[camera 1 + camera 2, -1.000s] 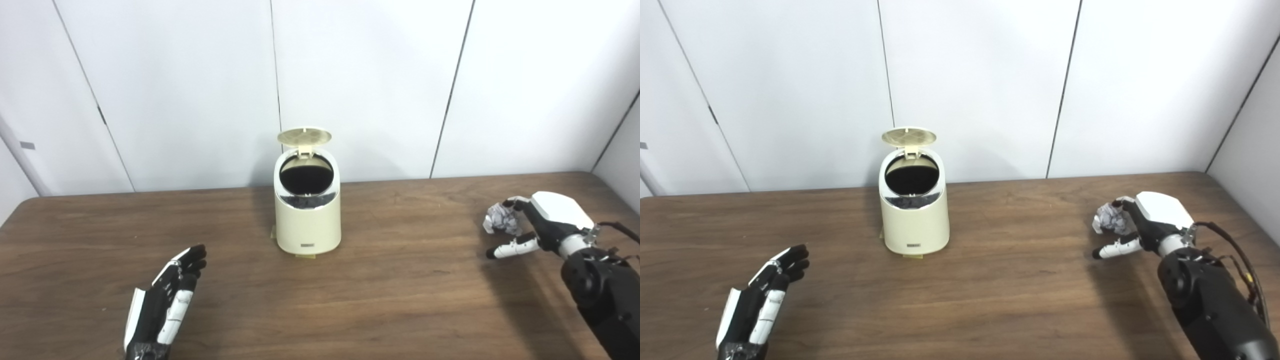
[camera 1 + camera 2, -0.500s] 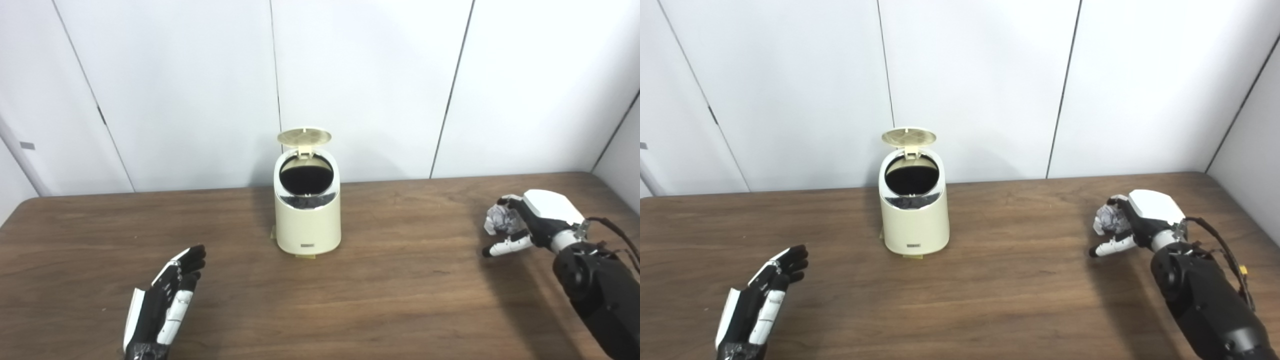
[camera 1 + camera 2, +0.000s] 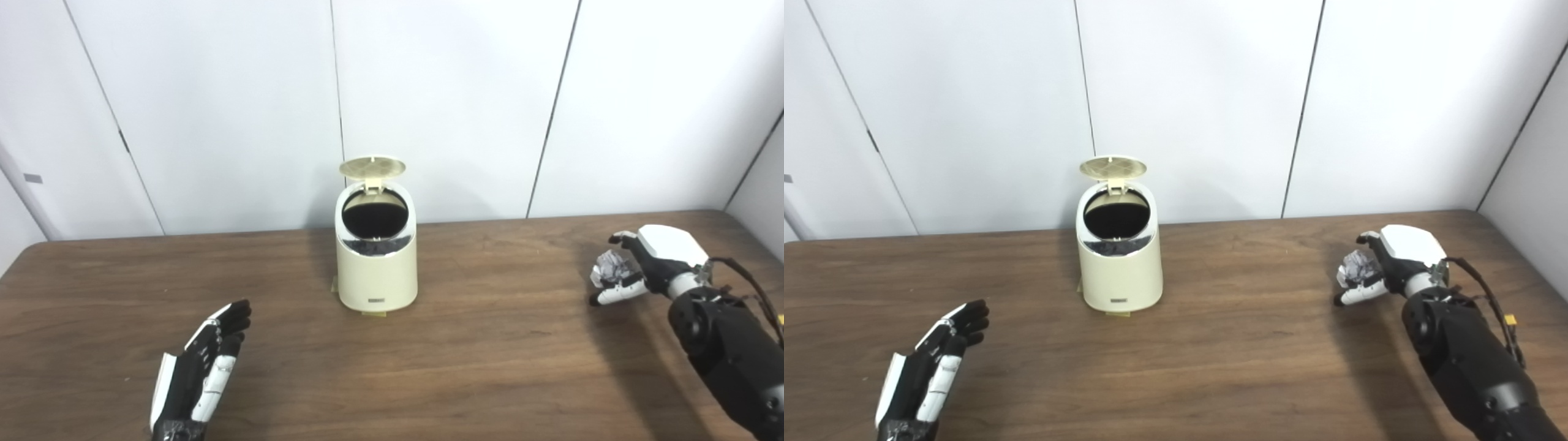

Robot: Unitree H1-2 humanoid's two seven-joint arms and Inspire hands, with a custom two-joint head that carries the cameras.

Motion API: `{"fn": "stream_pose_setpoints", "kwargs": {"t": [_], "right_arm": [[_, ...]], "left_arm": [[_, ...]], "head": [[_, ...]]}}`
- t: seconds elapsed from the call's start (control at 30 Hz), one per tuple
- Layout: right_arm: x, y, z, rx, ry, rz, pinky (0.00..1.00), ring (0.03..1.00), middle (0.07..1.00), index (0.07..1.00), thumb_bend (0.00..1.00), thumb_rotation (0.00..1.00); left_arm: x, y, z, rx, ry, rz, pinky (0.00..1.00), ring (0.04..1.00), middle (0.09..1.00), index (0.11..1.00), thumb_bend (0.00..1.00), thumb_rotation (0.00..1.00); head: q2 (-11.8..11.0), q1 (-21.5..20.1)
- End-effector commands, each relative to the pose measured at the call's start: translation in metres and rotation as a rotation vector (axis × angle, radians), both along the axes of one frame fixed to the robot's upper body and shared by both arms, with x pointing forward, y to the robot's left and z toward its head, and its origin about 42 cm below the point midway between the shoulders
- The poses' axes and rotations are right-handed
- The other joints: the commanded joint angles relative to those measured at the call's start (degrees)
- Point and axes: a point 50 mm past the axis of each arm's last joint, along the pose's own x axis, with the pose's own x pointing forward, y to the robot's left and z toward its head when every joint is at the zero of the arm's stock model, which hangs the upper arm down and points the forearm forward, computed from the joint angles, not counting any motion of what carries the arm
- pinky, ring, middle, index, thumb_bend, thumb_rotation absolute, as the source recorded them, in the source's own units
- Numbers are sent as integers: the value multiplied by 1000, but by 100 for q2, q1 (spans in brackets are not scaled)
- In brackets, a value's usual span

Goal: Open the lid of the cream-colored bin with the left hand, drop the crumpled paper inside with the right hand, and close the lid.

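The cream-colored bin (image 3: 376,269) stands at the middle of the table, its round lid (image 3: 373,166) tipped up at the back and the dark opening (image 3: 375,215) showing. At the far right, my right hand (image 3: 640,266) curls around the crumpled paper (image 3: 608,269), fingers over it and thumb under it, not yet shut on it. The paper sits well to the right of the bin. My left hand (image 3: 199,370) lies open near the front left of the table, fingers stretched toward the bin and holding nothing.
The brown wooden table (image 3: 490,343) runs up to a white panelled wall (image 3: 459,98). A small cream tab (image 3: 375,313) pokes out under the bin's front. My right forearm (image 3: 729,343) comes in along the table's right edge.
My right hand has closed no tighter on the crumpled paper and has moved a little away from the table's front. The left hand, bin and lid have stayed where they were.
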Motion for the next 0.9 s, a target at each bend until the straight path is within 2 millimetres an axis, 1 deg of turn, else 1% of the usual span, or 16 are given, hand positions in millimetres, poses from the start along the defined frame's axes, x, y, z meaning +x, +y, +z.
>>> {"fn": "stream_pose_setpoints", "kwargs": {"t": [0.0,0.1,0.2,0.27,0.33,0.37,0.43,0.5,0.57,0.67,0.73,0.8,0.87], "right_arm": [[13,-5,30,-25,-79,8,783,834,827,835,941,452],[14,-6,29,-21,-71,4,782,834,830,836,932,449],[17,-8,28,-21,-56,-5,776,832,829,839,933,473],[17,-8,28,-12,-57,2,760,817,819,826,928,463],[18,-10,27,-7,-60,8,746,804,807,804,918,418],[18,-9,27,-9,-60,11,746,803,806,803,917,415],[17,-8,28,-3,-52,13,740,797,798,789,899,359],[17,-8,29,14,-47,13,742,794,792,782,888,324],[17,-8,30,33,-42,12,744,789,780,772,875,262],[16,-9,31,50,-45,13,732,775,763,758,861,184],[16,-11,30,48,-48,11,722,764,753,751,859,159],[17,-14,28,45,-53,3,718,753,740,743,858,114],[16,-11,31,44,-61,-2,703,736,723,731,846,77]], "left_arm": [[2,1,12,22,-68,-7,805,816,831,852,715,883],[2,0,12,20,-67,-6,808,816,827,849,729,882],[2,0,13,17,-66,-7,811,811,828,850,736,881],[1,0,13,17,-65,-6,812,817,828,850,733,880],[1,0,13,15,-63,-9,820,824,830,853,723,875],[1,0,13,13,-60,-12,820,824,830,853,722,875],[1,0,13,18,-58,-15,834,829,837,857,711,873],[1,0,13,14,-58,-14,832,828,838,857,704,869],[1,0,13,14,-58,-13,837,827,837,855,726,865],[0,0,13,21,-60,-12,824,826,836,854,723,875],[0,0,14,19,-62,-11,819,821,833,852,725,872],[0,0,14,17,-59,-10,815,816,832,850,716,871],[0,0,14,15,-58,-11,826,822,836,853,701,871]], "head": [[4,-8],[3,-2],[9,3],[15,7],[17,10],[21,15],[26,15],[32,12],[32,12],[34,13],[36,1],[37,-1],[38,0]]}}
